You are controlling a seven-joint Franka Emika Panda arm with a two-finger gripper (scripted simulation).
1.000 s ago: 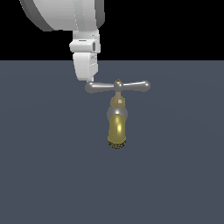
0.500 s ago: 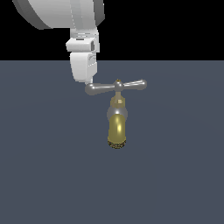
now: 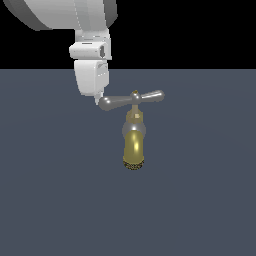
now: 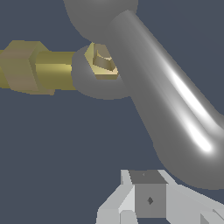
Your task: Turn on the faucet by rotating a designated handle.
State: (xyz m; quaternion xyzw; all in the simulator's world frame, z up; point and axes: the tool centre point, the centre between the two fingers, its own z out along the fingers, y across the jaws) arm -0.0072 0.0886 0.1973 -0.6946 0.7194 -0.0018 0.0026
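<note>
— Slate-grey desk [image 3: 45, 200] fills the lower part of the exterior view. What hangs over it?

— White arm [image 3: 75, 15], coming down from the upper exterior view's left, jaws [image 3: 97, 100] at its tip.

— And the faucet [image 3: 134, 142]?

— Mid-desk, golden spout with a dark speckled rim.

— The handle [image 3: 131, 100]?

— Silver crossbar on top, slightly tilted; its exterior view's left end sits right against the jaws.

— Jaws wide or narrow?

— Cannot tell; only a grey finger [image 4: 148, 199] shows beside the bar in the wrist view.
</note>
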